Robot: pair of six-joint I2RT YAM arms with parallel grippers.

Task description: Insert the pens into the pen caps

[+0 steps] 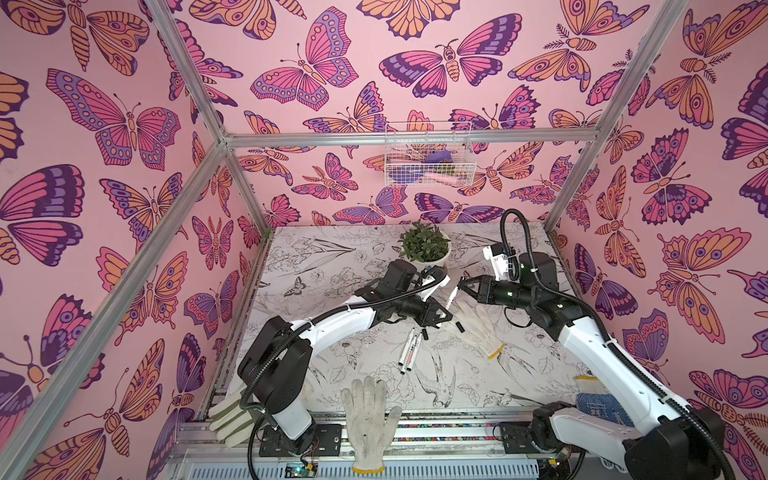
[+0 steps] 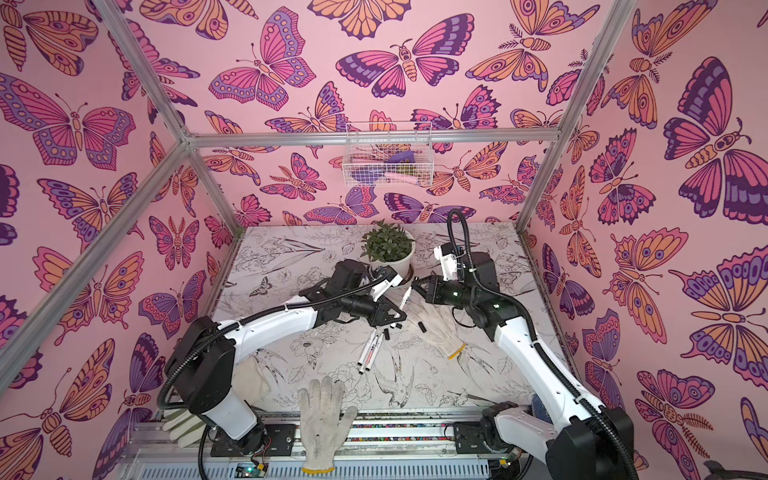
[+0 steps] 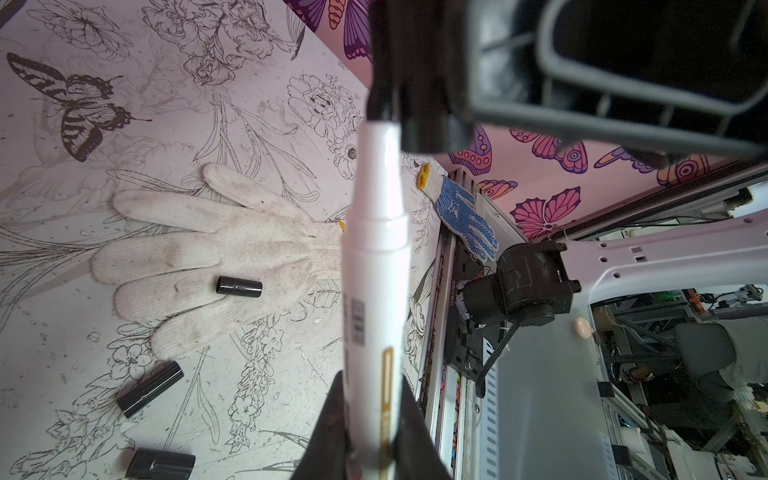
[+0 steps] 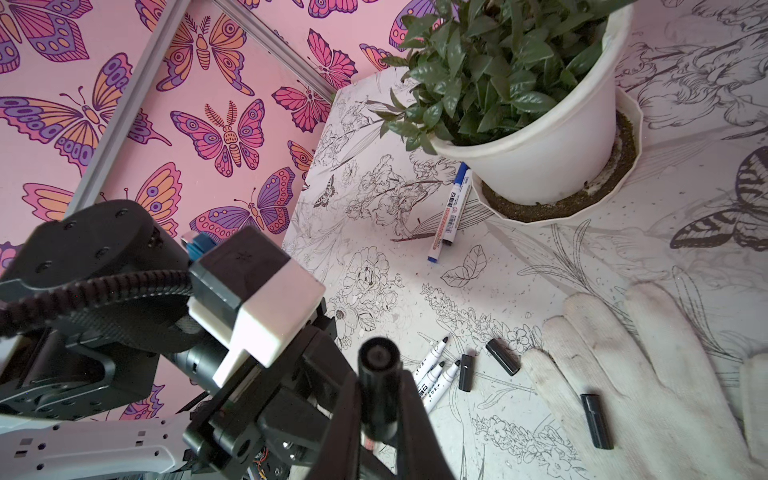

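Three uncapped pens [image 1: 409, 345] lie side by side on the table [image 1: 519, 374], under the left gripper [image 1: 441, 316] and a little back toward that arm's base. In the right wrist view their dark tips [image 4: 436, 370] point away from the camera. Two loose caps [image 4: 466, 372] lie on the table just past those tips.

The left gripper is clamped on the held pen [image 1: 451, 300]. In the left wrist view its dark fingers [image 3: 328, 432] press on both sides of the white barrel [image 3: 376, 249], near the back end. From there the barrel slants up and away toward the right gripper [image 1: 462, 286], which faces it nose to nose.

The right gripper is closed around the held cap [image 4: 379, 361], a black cylinder seen end-on between its fingers [image 4: 411, 428]. In the left wrist view the pen's neck meets the mouth of this cap [image 3: 384, 95] and the tip is out of sight inside. How far in it sits I cannot tell.

Below both grippers a white glove [image 3: 199, 249] lies flat on the table with a third black cap [image 3: 239, 286] lying across its fingers. Farther from the right gripper, two capped pens [image 4: 451, 208], one with blue ends, lie against the saucer of the plant pot [image 4: 540, 162].
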